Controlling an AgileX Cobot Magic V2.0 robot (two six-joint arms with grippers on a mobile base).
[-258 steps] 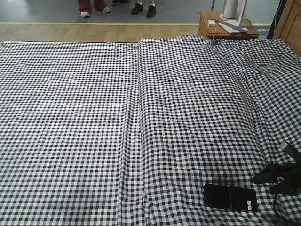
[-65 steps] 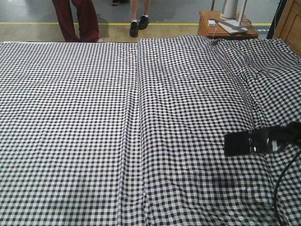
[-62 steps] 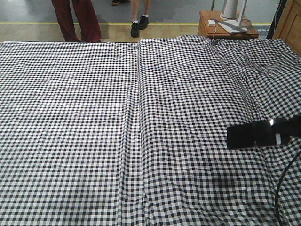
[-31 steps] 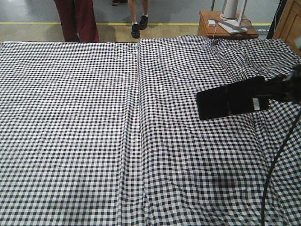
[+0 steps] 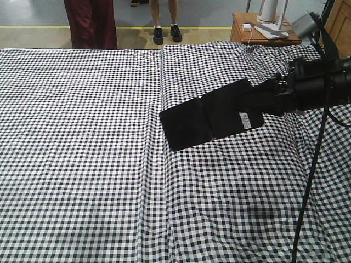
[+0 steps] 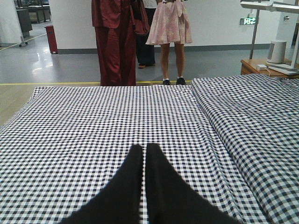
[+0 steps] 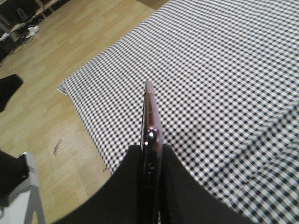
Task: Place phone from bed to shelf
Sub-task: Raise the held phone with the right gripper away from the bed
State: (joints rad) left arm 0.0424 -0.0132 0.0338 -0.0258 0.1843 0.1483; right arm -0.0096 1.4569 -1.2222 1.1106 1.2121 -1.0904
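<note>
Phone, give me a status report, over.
Right gripper shut on phone, held in the air above bed. Left gripper shut, empty. Shelf not in view; people standing past bed's far edge.

A reddish-brown side table [image 5: 265, 32] carries a white cylinder [image 5: 270, 10] and a small white plug [image 5: 247, 26], with a brown wooden panel [image 5: 337, 27] just to its right. Left of the table, a strip of light wood flooring [image 5: 137, 38] ends at a yellow line [image 5: 137, 27], with grey floor [image 5: 208, 13] beyond. Far behind the table stands a white wall [image 6: 70, 23] with a dark skirting, a green lit sign [image 6: 248, 21] above the table and a red bin [image 6: 51, 38] well to its left.
</note>
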